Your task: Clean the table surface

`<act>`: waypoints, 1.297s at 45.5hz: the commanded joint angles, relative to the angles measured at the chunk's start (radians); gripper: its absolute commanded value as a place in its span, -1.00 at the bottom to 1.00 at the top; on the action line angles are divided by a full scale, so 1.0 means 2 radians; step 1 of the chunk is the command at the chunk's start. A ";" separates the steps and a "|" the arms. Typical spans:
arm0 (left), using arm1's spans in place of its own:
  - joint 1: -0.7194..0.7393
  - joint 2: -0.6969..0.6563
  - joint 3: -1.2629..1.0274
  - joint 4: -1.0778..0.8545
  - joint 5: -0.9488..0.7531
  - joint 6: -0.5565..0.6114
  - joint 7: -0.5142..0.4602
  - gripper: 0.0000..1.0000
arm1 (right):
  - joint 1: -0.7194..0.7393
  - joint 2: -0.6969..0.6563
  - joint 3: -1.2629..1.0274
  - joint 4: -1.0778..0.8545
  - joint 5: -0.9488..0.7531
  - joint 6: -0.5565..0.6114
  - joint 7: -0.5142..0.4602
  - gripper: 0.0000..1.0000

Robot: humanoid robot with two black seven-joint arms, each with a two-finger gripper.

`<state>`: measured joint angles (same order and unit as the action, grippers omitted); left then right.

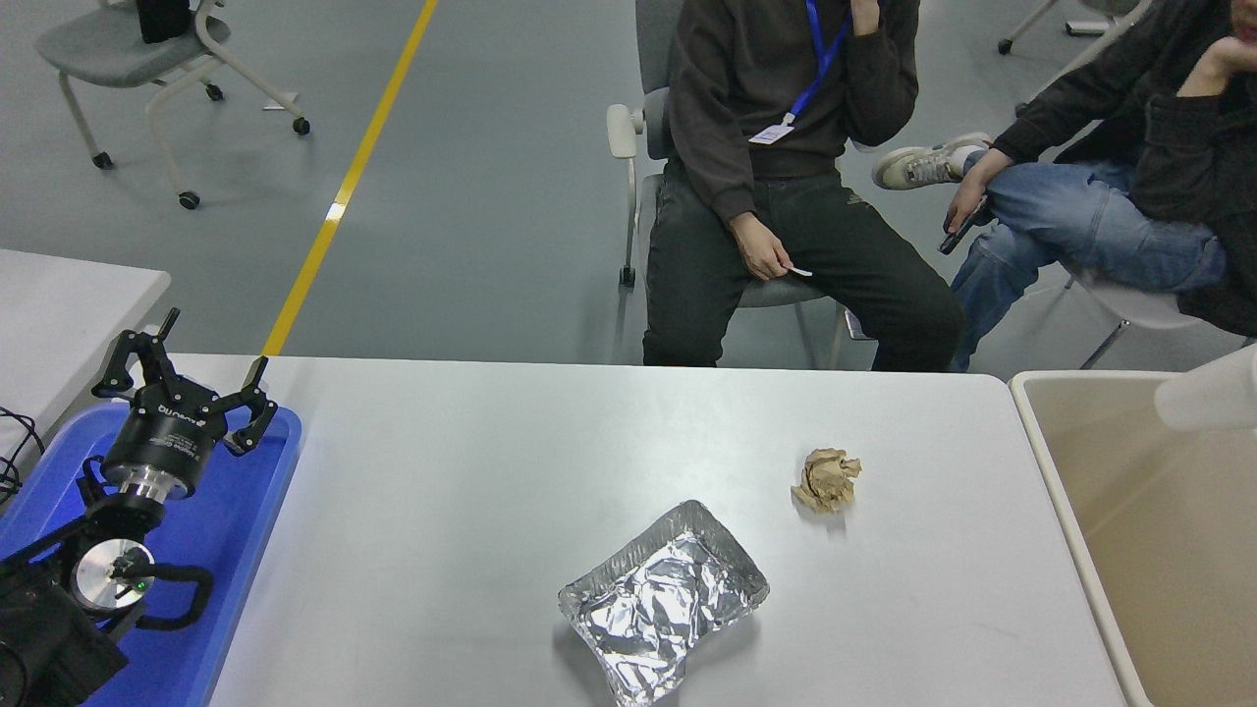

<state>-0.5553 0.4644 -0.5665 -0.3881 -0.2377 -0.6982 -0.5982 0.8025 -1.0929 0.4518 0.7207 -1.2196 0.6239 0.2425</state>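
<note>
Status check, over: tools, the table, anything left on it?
Left tool open, parked over blue tray. Right tool out of view. Table surface not clear: foil pouch, crumpled brown paper.

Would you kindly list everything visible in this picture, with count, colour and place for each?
Crumpled foil pouch: one, silver, near middle of the table.
Crumpled paper ball: one, tan, right of centre, apart from the foil pouch.
White table surface: one, light grey-white, filling the lower picture.
Blue plastic tray: one, blue, at the table's left end.
Beige plastic bin: one, beige, at the right edge.
White blurred object: one, over the bin; cannot tell what.
Seated people: two, dark tops, far side.
Wheeled chair: one, grey, top left.
Left gripper: one, black, open, parked over the blue tray.
</note>
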 commanded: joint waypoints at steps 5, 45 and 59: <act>0.000 0.000 -0.001 0.000 0.000 0.000 0.000 1.00 | 0.002 0.085 -0.146 -0.145 0.004 -0.104 0.049 -1.00; 0.000 -0.001 0.000 0.000 0.000 -0.001 0.000 1.00 | -0.084 0.285 -0.419 -0.393 0.170 -0.274 0.086 -1.00; 0.000 -0.001 -0.001 0.000 0.000 0.000 0.000 1.00 | -0.090 0.295 -0.418 -0.393 0.170 -0.292 0.077 -1.00</act>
<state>-0.5553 0.4643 -0.5665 -0.3881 -0.2376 -0.6981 -0.5982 0.6377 -0.5237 -0.3690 -0.0548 -0.8916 0.0755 0.4100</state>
